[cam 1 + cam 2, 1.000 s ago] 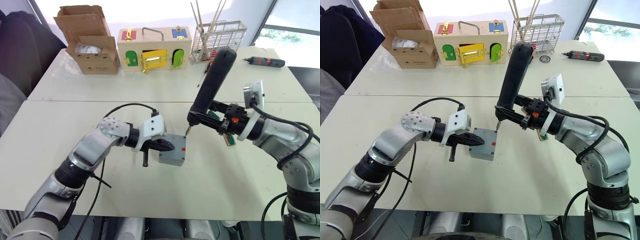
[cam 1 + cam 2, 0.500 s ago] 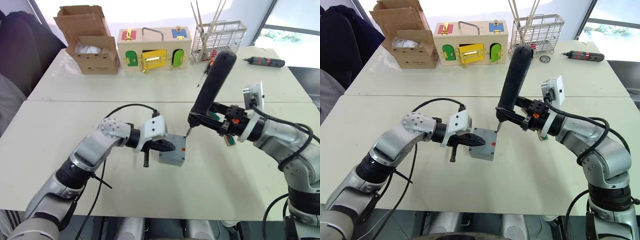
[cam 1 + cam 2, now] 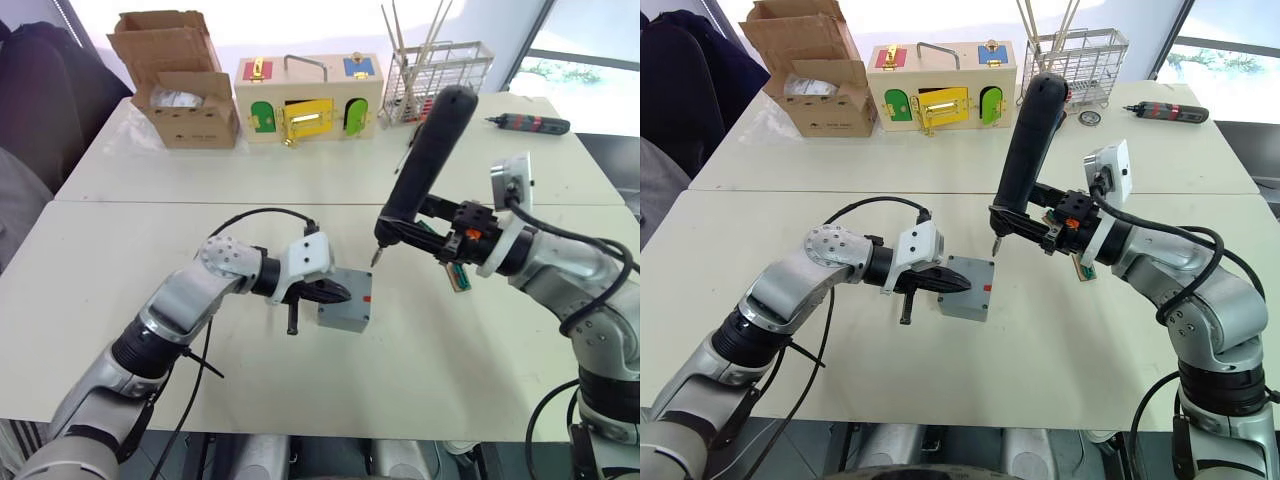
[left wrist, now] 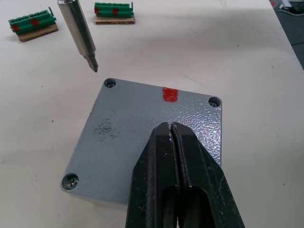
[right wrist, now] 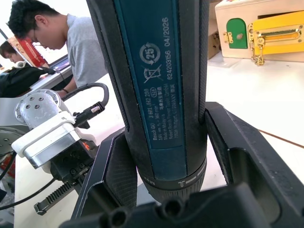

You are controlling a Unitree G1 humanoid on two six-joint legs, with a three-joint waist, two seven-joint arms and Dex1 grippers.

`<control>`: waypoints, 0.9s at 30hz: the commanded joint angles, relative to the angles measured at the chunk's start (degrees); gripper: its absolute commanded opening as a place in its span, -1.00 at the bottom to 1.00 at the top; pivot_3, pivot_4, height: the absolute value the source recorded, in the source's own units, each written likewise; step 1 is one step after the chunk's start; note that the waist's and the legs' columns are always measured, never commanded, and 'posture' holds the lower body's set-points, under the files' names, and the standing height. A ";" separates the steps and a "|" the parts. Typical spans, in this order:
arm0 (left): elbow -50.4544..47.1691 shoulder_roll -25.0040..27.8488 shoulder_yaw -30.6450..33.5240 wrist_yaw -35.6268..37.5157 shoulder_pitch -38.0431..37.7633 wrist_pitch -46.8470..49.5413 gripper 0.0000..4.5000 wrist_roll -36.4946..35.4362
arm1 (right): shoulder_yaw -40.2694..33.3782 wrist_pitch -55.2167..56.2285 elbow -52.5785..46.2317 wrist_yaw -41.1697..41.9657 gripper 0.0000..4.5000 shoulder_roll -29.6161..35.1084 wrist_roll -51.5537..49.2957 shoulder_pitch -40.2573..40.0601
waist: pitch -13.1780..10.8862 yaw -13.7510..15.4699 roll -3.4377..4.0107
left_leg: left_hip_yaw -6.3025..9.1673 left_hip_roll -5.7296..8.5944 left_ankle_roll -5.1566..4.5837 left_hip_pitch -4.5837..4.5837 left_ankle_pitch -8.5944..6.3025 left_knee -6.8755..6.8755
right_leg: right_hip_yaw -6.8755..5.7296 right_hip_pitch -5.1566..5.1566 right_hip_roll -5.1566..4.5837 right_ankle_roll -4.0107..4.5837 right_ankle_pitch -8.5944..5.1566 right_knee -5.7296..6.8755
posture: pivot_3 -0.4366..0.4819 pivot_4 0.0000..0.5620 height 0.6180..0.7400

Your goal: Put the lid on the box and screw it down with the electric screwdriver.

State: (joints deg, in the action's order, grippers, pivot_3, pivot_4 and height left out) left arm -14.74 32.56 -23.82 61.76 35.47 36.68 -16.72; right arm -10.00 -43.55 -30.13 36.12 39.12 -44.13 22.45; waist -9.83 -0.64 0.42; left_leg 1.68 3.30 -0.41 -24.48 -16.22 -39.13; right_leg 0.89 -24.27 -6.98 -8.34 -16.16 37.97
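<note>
The lid is flat, grey and speckled, with screw holes at its corners and a red mark by one edge. It sits on the box, near the middle of the table. The left gripper, fingers pressed together, rests its tip on the lid. The right gripper clamps the screwdriver, which tilts, its bit just above one corner hole.
</note>
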 commanded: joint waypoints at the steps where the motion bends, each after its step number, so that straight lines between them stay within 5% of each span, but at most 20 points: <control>1: 0.51 0.59 -1.96 0.22 -1.20 0.54 -1.00 1.56 | -1.82 0.76 -3.54 -0.40 -0.15 0.39 -1.71 0.72 | 0.00 0.00 0.00 | 0.00 0.00 0.00 0.00 0.00 0.00 | 0.00 0.00 0.00 0.00 0.00 0.00 | -0.05 -0.47 0.92; 27: 0.51 0.81 -1.60 -0.33 -1.38 0.67 -1.00 1.77 | 0.71 2.08 -2.80 0.66 -0.15 0.08 0.74 -2.07 | 0.00 0.00 0.00 | 0.00 0.00 -0.01 0.00 0.00 0.00 | 0.00 0.01 0.00 0.00 0.00 0.00 | -0.05 -0.47 0.92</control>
State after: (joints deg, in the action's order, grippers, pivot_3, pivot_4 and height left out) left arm -14.75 32.57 -23.82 61.57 35.44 36.68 -16.71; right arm -8.94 -43.36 -31.14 36.40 39.27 -43.36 20.06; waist -9.83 -0.64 0.42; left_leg 1.68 3.30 -0.42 -24.47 -16.22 -39.13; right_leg 0.89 -24.26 -6.98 -8.34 -16.16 37.97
